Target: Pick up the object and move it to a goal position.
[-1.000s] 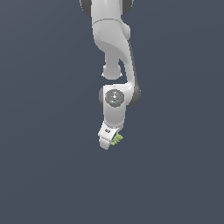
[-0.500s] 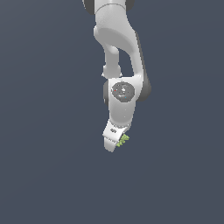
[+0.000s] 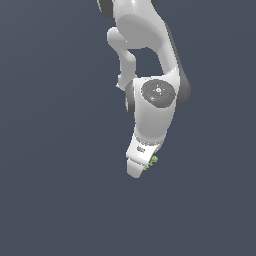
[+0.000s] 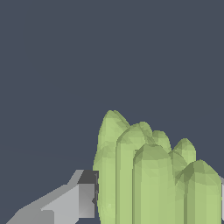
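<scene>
The arm [image 3: 145, 65] is the largest thing in the exterior view: a white, jointed body that enters at the top edge and hangs down through the middle of the picture against a plain dark grey-blue backdrop. Its wrist carries a round grey disc [image 3: 159, 92] with small coloured dots, facing the camera.

Below the wrist the white tool [image 3: 141, 161] points down and a little toward the exterior view's left. Its fingers are hard to tell apart from outside. In the wrist view one grey finger [image 4: 74, 201] with a dark pad lies flat against the side of the object, and a thin pale sliver at the opposite picture edge seems to be the other finger, so the tool is clamped on the object.

The object [image 3: 152, 162] is a small yellow-green lump at the tool's tip, showing on the side toward the exterior view's right. In the wrist view the same object [image 4: 148, 175] fills the lower part of the picture as a cluster of rounded, upright lobes of unequal height.
</scene>
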